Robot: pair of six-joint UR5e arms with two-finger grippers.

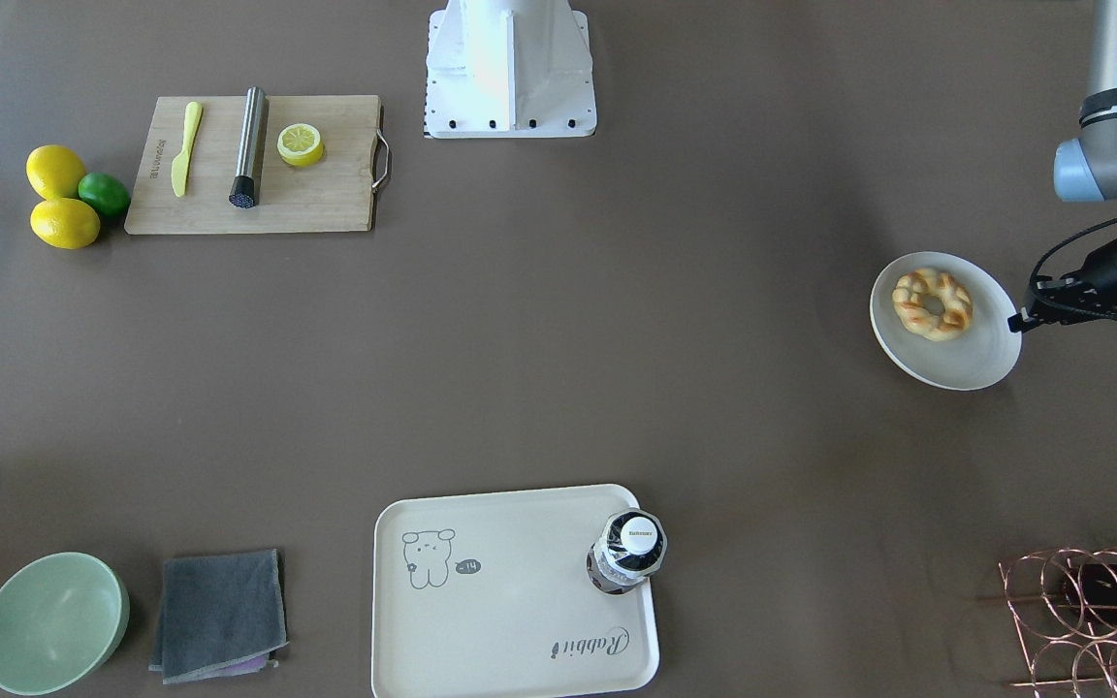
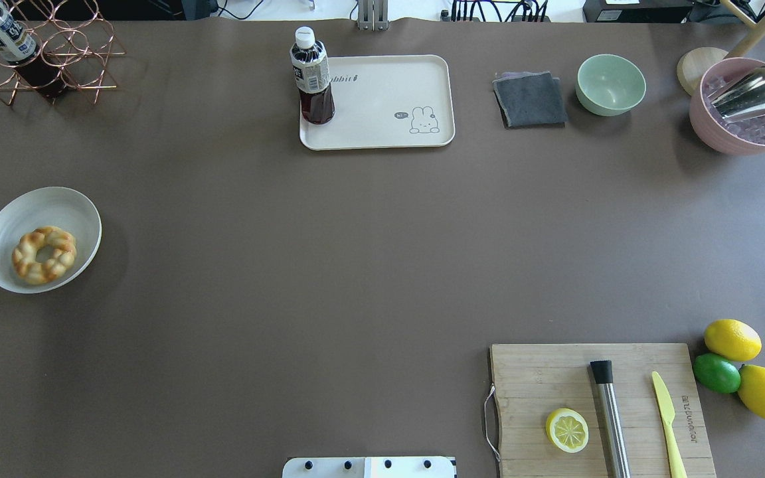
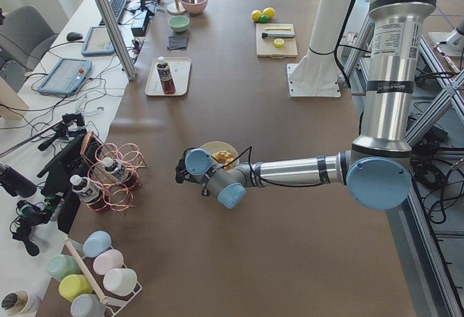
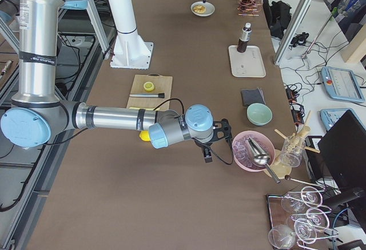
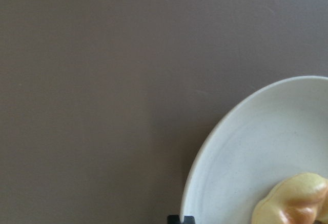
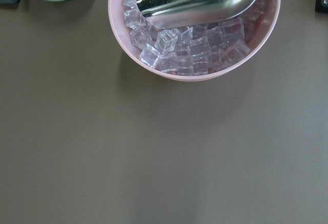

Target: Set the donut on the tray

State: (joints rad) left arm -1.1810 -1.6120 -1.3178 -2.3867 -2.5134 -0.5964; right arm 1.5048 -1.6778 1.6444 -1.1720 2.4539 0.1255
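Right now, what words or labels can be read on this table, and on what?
"Rabbit": script on the tray.
"hi": speech bubble beside the rabbit drawing on the tray.
Engraving on the cutting board: too small to read.
Cap and label of the bottle: blurred, unreadable.

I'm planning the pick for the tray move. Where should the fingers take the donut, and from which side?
Come from above: the donut lies flat on the white plate, whose raised rim hinders a side approach. Probably pinch one side of the ring, one finger in the centre hole, one outside.
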